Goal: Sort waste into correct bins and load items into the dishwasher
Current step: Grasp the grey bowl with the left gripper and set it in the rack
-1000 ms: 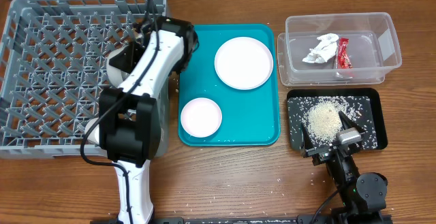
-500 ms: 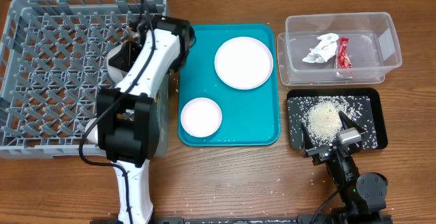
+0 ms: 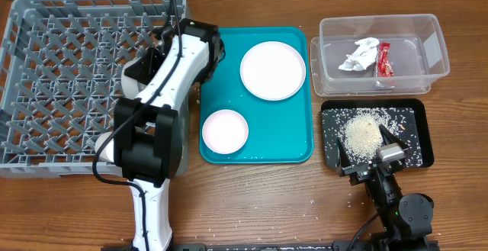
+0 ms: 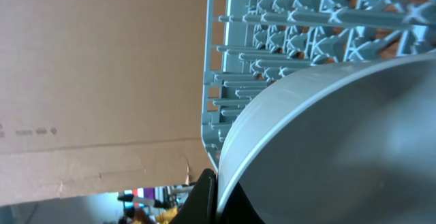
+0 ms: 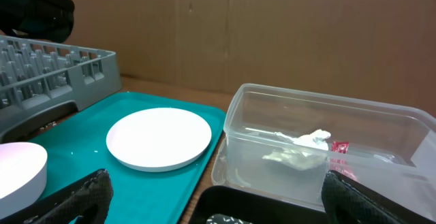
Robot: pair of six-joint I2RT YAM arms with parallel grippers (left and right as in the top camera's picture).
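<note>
The grey plastic dish rack (image 3: 61,68), a square lattice of pegs, fills the table's left half; its near-right corner lies hidden under the left arm (image 3: 164,83). The flat teal tray (image 3: 290,129) sits just to its right, rounded at the corners and glossy. Right again stand the clear tub (image 3: 435,45), rectangular with see-through walls, and nearer the shallow black tray (image 3: 425,133).

On the teal tray lie a round pale plate (image 3: 272,70) and, nearer, a pink bowl (image 3: 225,130), well apart.

The left gripper (image 4: 219,197) is clamped on the rim of the grey-green bowl (image 4: 340,149) — a dark finger shows on each side of the thin edge. The bowl's smooth matte wall crowds the left wrist view, cut off right and below, with rack pegs behind. From overhead only a pale sliver of it (image 3: 131,74) shows over the rack's right part beside the arm.

The right gripper (image 3: 368,150) hovers over the black tray's near edge, fingers spread wide, holding nothing.

A crumpled white napkin (image 3: 360,55) and a small red wrapper (image 3: 383,60) lie side by side in the tub. White rice (image 3: 362,133) is heaped in the black tray with grains scattered around it.
</note>
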